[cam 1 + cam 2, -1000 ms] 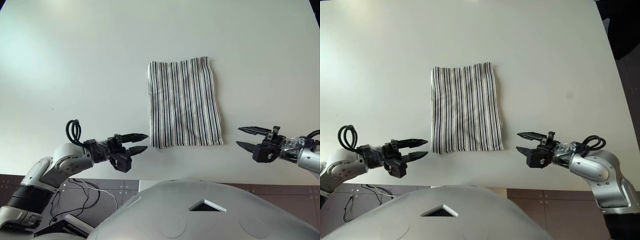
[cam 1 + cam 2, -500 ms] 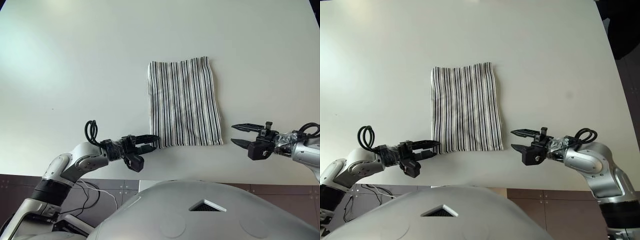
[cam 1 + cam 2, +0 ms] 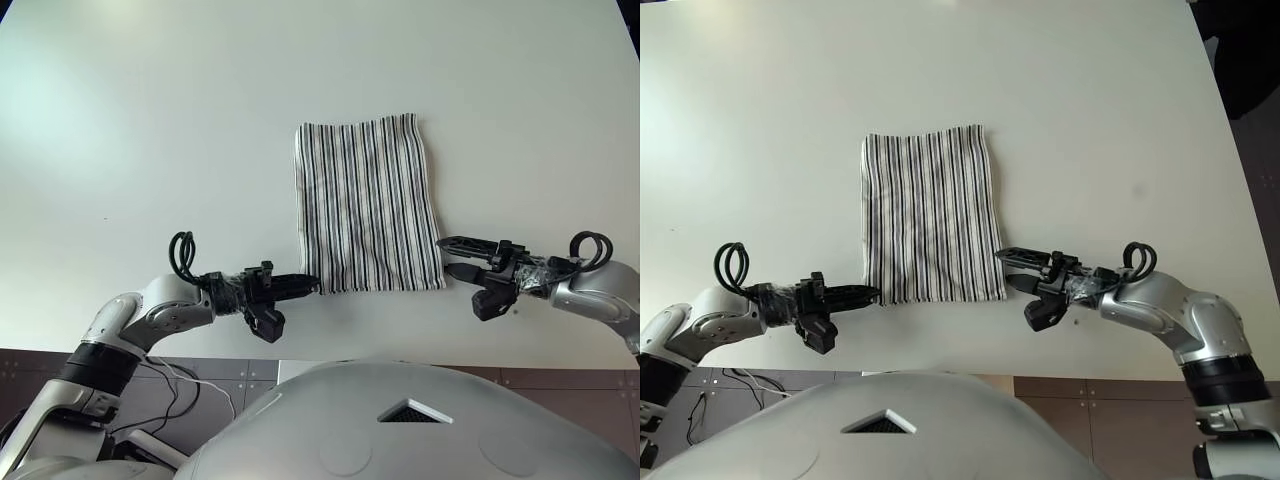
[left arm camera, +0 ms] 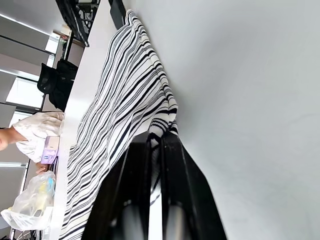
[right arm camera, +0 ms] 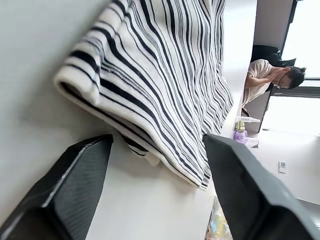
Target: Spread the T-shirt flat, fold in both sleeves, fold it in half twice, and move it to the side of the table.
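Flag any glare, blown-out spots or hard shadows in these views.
Left eye view: soft bright patch on the table toward its far left, shirt evenly lit, no hard shadows. Right wrist view: window blown out white, soft shadow under the shirt's corner. Left wrist view: table evenly lit, no glare.

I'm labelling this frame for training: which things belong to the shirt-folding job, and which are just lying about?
Job: T-shirt; left gripper, shut on its near corner; right gripper, open at the other; table.
Lying about: plastic bag and purple box, in the room behind.
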Controlling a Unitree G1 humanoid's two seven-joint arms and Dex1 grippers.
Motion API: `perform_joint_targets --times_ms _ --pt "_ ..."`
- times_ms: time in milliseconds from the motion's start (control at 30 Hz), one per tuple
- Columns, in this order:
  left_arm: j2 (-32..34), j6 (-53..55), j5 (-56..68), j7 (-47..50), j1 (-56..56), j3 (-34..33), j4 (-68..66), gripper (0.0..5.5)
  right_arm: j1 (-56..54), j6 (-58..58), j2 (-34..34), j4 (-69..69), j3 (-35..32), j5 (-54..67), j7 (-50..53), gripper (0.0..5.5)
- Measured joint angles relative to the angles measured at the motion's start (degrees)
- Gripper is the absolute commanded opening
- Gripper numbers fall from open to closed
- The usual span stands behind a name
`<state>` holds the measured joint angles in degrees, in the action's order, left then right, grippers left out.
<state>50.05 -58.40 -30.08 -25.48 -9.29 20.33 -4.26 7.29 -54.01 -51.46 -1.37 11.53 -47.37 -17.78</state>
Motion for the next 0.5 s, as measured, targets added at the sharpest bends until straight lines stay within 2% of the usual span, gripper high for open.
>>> perform_joint_targets --times_ms 367,500 --pt "0.31 -2.07 0.38 -1.29 3.25 2.34 -2.01 0.11 -9.33 -1.74 -0.48 -4.36 9.32 -10.36 13.62 3.33" --pt "0.28 -2.66 0.72 -1.72 4.78 3.17 -3.14 0.1 -11.59 -1.69 0.13 -6.03 13.13 -12.27 17.41 2.52"
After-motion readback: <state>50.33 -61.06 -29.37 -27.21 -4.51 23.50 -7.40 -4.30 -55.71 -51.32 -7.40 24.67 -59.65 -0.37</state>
